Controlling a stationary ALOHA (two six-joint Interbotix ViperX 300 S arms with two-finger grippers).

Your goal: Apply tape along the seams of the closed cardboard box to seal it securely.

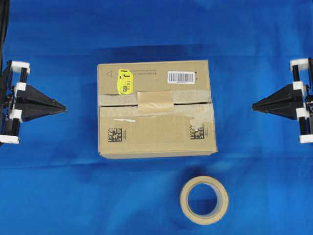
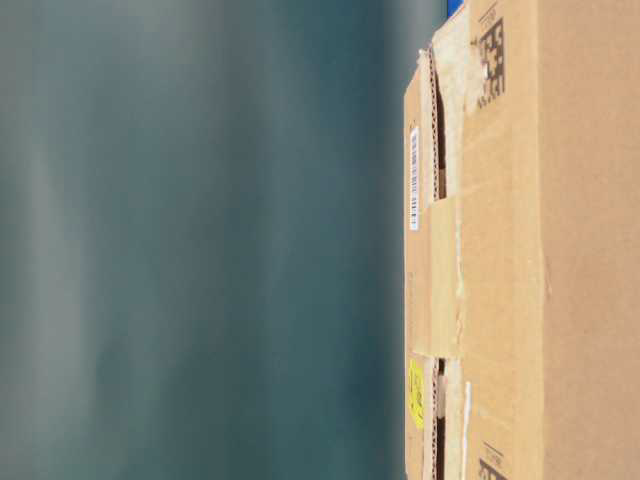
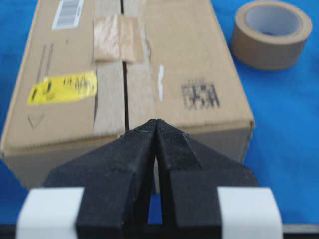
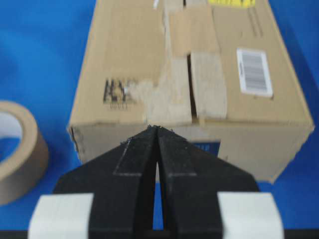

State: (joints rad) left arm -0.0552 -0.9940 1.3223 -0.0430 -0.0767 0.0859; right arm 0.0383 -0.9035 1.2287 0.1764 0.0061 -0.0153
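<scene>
The left fingers [image 1: 62,107] are pressed together, tips meeting, holding nothing; they point level toward the cardboard box [image 1: 156,129] from its left, well apart from it. The right fingers [image 1: 255,105] are likewise closed and empty, aimed at the box's right end from a similar gap. The box sits closed between them on the blue table [image 1: 54,186]. The seams [image 1: 193,103] run as a dark slit along its top between the two flaps. The tape [image 1: 155,102], a tan rectangle, lies flat across the slit near its middle. A yellow sticker [image 1: 124,81] and a barcode label [image 1: 181,77] sit on the far flap. A tape roll [image 1: 204,199] lies flat on the table in front of the box.
</scene>
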